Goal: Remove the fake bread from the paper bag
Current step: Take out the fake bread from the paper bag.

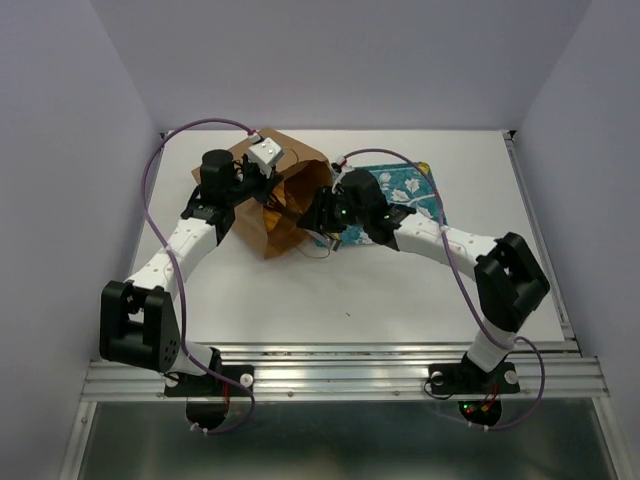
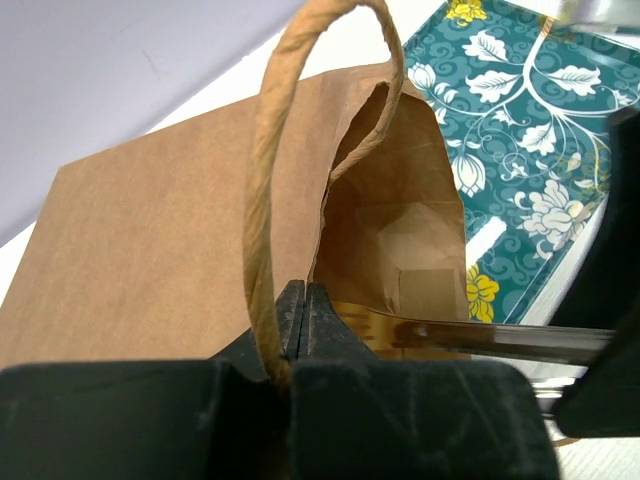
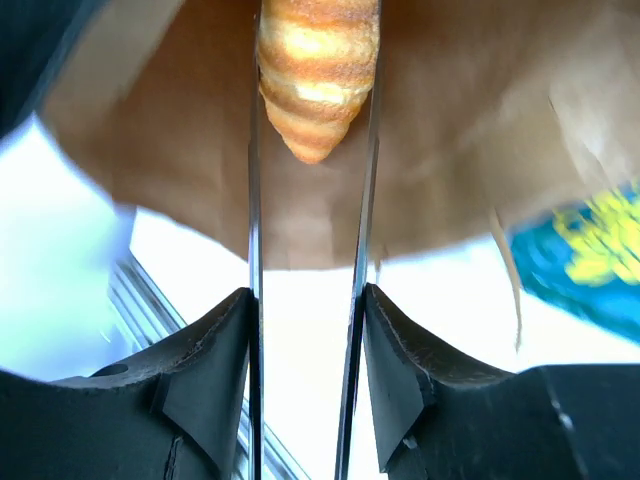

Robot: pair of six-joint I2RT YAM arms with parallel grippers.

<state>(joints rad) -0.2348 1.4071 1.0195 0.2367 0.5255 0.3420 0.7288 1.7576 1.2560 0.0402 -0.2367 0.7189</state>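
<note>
The brown paper bag (image 1: 285, 170) lies on its side, its mouth toward the right arm. My left gripper (image 1: 265, 188) is shut on the bag's string handle (image 2: 262, 200) at the mouth's rim, holding the bag (image 2: 150, 230) open. My right gripper (image 1: 322, 215) is shut on metal tongs (image 3: 252, 200) that reach into the bag mouth. In the right wrist view, a glossy golden croissant (image 3: 318, 70) sits pinched between the tong tips, inside the bag (image 3: 480, 120). The tongs (image 2: 480, 338) also show in the left wrist view. The other pastries are hidden.
A teal floral tray (image 1: 410, 190) lies right of the bag, partly under the right arm; it also shows in the left wrist view (image 2: 530, 120) and the right wrist view (image 3: 590, 260). White walls enclose the table on three sides.
</note>
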